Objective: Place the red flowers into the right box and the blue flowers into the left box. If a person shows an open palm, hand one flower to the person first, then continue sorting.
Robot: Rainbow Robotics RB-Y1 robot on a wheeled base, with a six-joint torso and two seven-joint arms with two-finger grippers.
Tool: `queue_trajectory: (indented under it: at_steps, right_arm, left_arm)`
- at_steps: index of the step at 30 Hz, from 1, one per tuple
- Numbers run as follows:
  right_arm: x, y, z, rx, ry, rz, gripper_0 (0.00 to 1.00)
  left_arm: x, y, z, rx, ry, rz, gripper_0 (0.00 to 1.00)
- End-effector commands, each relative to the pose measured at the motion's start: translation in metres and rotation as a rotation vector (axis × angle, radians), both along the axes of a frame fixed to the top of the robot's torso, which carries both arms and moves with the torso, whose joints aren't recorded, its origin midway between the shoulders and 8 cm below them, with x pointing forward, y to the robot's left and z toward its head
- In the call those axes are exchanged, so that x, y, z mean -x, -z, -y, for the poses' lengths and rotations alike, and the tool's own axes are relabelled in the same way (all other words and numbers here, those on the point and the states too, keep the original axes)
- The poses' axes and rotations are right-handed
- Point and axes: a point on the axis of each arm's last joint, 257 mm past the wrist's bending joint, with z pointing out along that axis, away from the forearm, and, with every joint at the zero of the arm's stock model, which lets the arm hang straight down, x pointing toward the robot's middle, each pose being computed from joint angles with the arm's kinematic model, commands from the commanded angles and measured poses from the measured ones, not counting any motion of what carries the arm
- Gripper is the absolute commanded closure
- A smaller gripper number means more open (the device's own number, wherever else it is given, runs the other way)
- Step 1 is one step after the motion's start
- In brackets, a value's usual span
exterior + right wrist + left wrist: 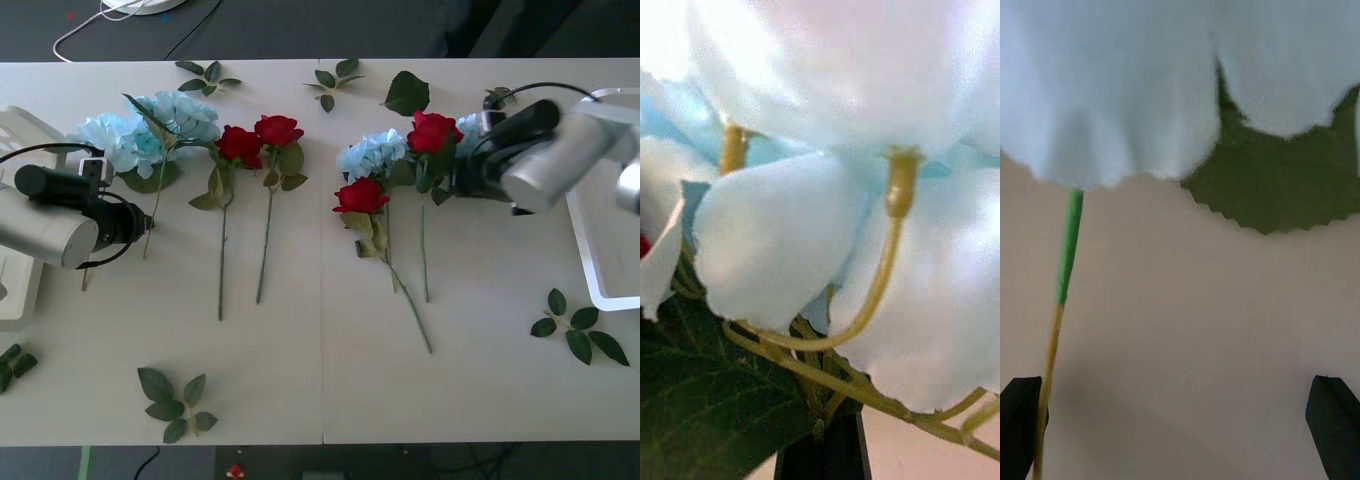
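At the table's left, the left gripper (1180, 420) is held open just below a blue flower (1112, 90). Its stem (1060, 300), running lengthwise toward the gripper, is seen beside one finger. The right gripper is shut.

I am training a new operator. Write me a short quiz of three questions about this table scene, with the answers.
1. Count: how many artificial red roses with long green stems lie on the pale table?
2. True or false: the right gripper hovers above the white shallow plastic tray on the robot's right.
3. Choose: the left gripper, beside a pale blue fluffy flower cluster, is (a) open, (b) shut.
Key: 1. Four. 2. False; it is among the flowers, at a second blue cluster. 3. a.
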Motion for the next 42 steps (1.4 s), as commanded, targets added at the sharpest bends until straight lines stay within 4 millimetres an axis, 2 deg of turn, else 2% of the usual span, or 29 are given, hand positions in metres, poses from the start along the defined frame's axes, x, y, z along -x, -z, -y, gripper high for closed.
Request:
queue_trajectory:
  at_steps: [1, 3, 5, 6, 7, 8, 15, 22, 24, 27, 29, 32, 35, 36, 39, 40, 42]
  right_arm:
    - [-0.002, -0.066, 0.023, -0.047, 0.001, 0.069, 1.00]
    - [0.008, -0.075, 0.025, -0.063, 0.000, 0.062, 1.00]
    - [0.021, -0.086, 0.028, -0.079, 0.003, 0.054, 1.00]
    - [0.028, -0.091, 0.028, -0.091, 0.001, 0.050, 1.00]
    - [0.037, -0.098, 0.027, -0.104, 0.000, 0.045, 1.00]
    - [0.041, -0.102, 0.026, -0.110, -0.007, 0.044, 1.00]
    - [0.087, -0.149, 0.003, -0.159, -0.194, 0.083, 1.00]
    - [0.128, -0.192, -0.050, -0.187, -0.480, 0.226, 1.00]
    - [0.143, -0.206, -0.071, -0.188, -0.568, 0.279, 1.00]
    - [0.160, -0.221, -0.091, -0.209, -0.653, 0.338, 1.00]
    - [0.165, -0.227, -0.096, -0.219, -0.680, 0.358, 1.00]
    - [0.175, -0.238, -0.107, -0.238, -0.744, 0.411, 1.00]
    - [0.167, -0.259, -0.109, -0.222, -0.763, 0.522, 1.00]
    - [0.164, -0.264, -0.109, -0.223, -0.760, 0.547, 1.00]
    - [0.147, -0.295, -0.110, -0.225, -0.741, 0.678, 1.00]
    - [0.144, -0.300, -0.109, -0.229, -0.736, 0.699, 1.00]
    - [0.131, -0.323, -0.108, -0.233, -0.715, 0.783, 1.00]
  left_arm:
    - [0.005, 0.007, -0.003, -0.031, 0.020, 0.012, 0.00]
    - [0.004, 0.006, -0.008, -0.060, 0.022, 0.027, 0.00]
    - [0.002, 0.005, -0.012, -0.099, 0.028, 0.043, 0.25]
    - [0.002, 0.005, -0.013, -0.103, 0.026, 0.046, 0.54]
    - [0.002, 0.005, -0.013, -0.100, 0.023, 0.047, 0.94]
    - [0.002, 0.005, -0.013, -0.098, 0.022, 0.048, 1.00]
    - [0.001, 0.003, -0.016, -0.112, 0.022, 0.054, 1.00]
    - [-0.002, 0.001, -0.010, -0.101, 0.027, 0.066, 1.00]
    - [-0.004, -0.004, -0.008, -0.097, 0.031, 0.077, 1.00]
    - [-0.009, -0.016, -0.007, -0.098, 0.033, 0.104, 1.00]
    - [-0.013, -0.024, -0.005, -0.098, 0.036, 0.122, 1.00]
    - [-0.019, -0.055, -0.007, -0.093, 0.025, 0.162, 1.00]
    - [-0.014, -0.106, -0.018, -0.121, -0.009, 0.171, 1.00]
    - [-0.012, -0.114, -0.019, -0.125, -0.016, 0.171, 1.00]
    - [0.007, -0.163, -0.023, -0.143, -0.051, 0.168, 1.00]
    - [0.011, -0.170, -0.026, -0.147, -0.061, 0.164, 1.00]
    - [0.028, -0.196, -0.026, -0.151, -0.080, 0.157, 1.00]
